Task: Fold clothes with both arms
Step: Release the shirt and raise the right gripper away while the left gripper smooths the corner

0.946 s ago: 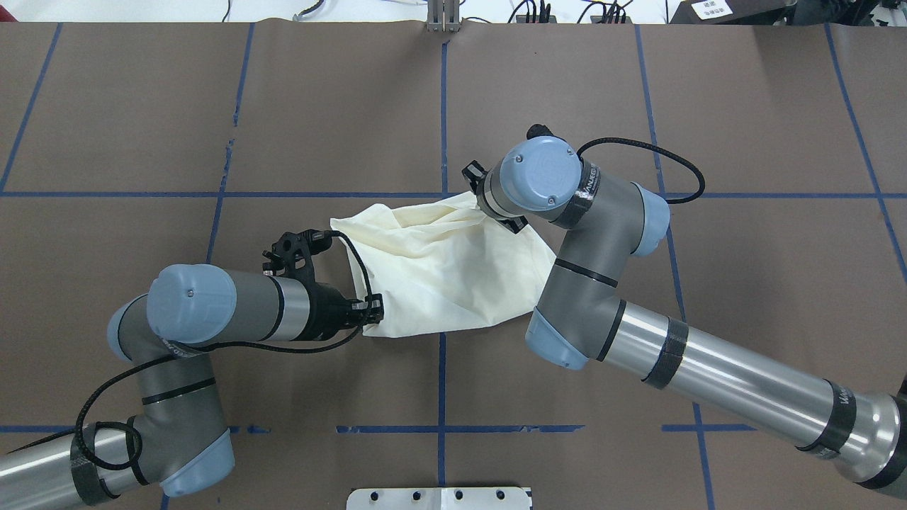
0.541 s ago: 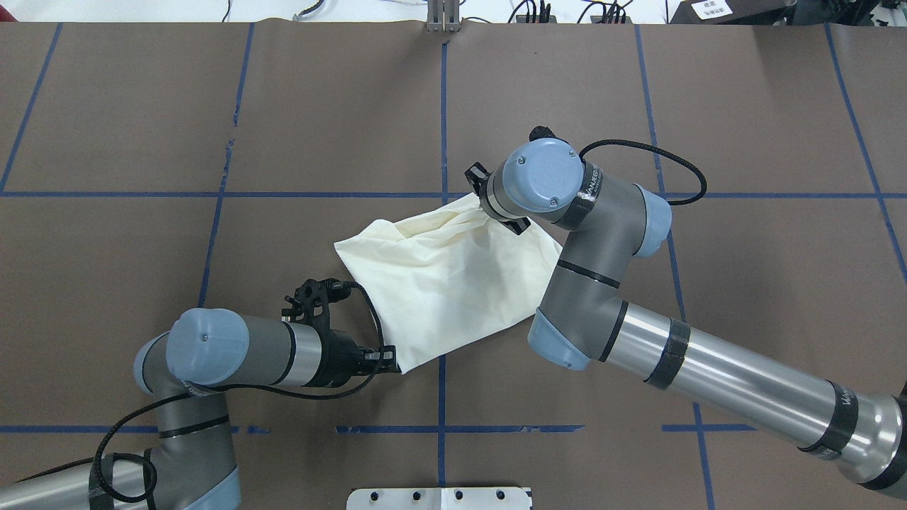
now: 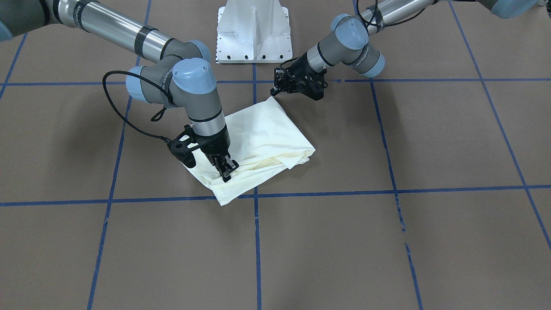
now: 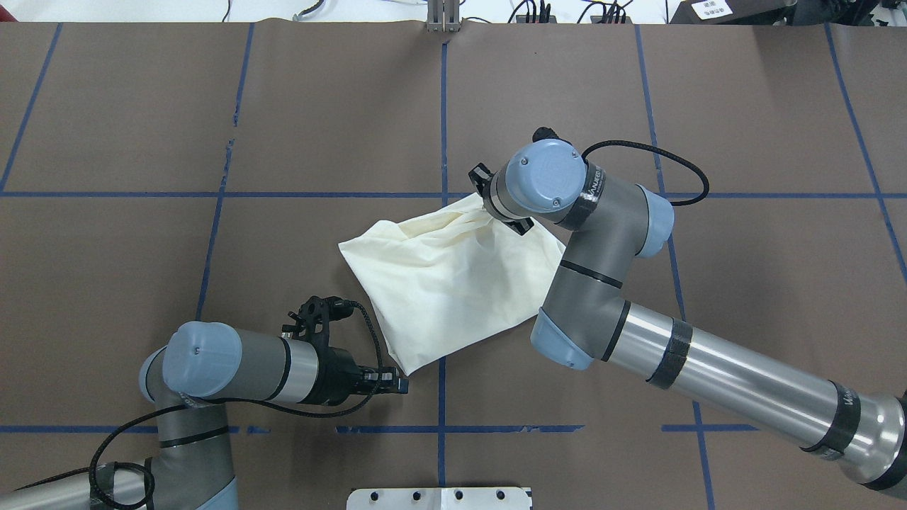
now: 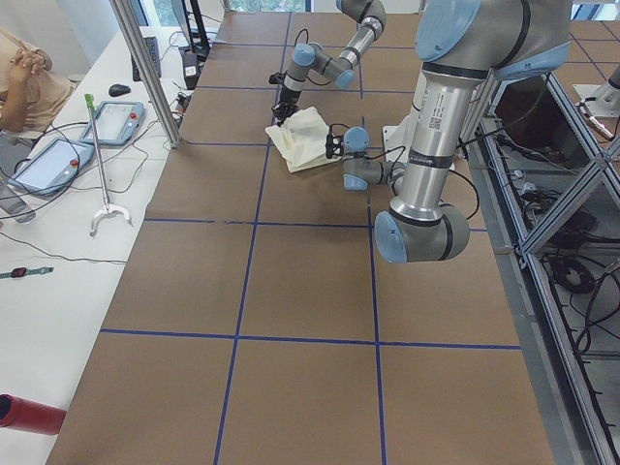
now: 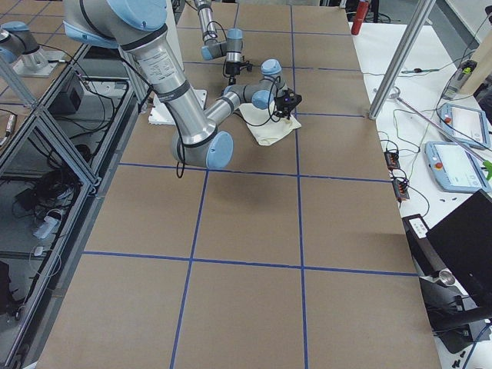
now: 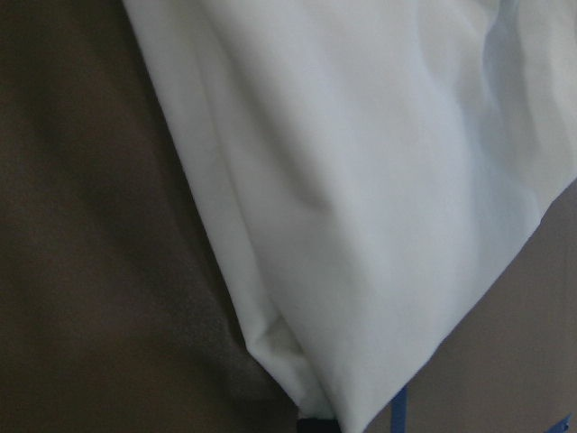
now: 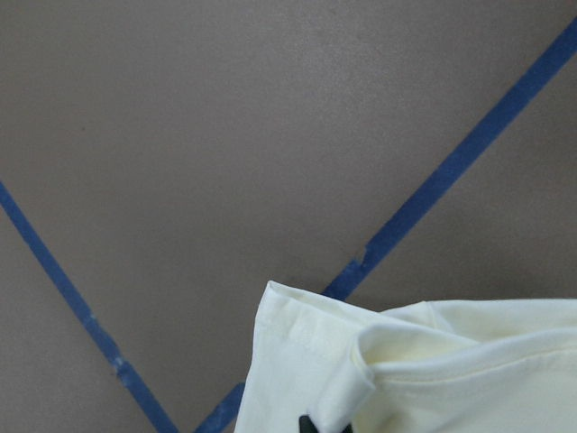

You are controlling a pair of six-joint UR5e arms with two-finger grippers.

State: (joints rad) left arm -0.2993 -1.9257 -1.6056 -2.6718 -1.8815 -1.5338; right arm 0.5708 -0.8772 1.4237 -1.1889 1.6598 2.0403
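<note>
Here's the shirt (image 4: 453, 283), bunched into a compact cream packet in the middle of the worktop (image 4: 638, 106). It lies plain side up, askew to the blue tape (image 4: 441, 106) grid. The right end effector (image 3: 227, 171) is down on the edge farthest from the robot, clenched on a pinch of cloth. From overhead we see creases fanning out from it, and the hem (image 8: 306, 334) sits folded over right under its wrist camera. The left end effector (image 4: 398, 383) sits low, just beside the packet's near corner. Its jaws are closed, but we cannot tell whether any fabric is in them.

So how do we play this one? In our judgement the next fold wants both ends anchored. The left should take that near corner cleanly, catching every layer rather than the top one alone. Then both arms ought to lift only a little and travel together, so the packet turns as one panel instead of twisting. The risk we see is one arm pulling alone: that would drag the whole bundle across the worktop and spill the loose layers on the far side.
</note>
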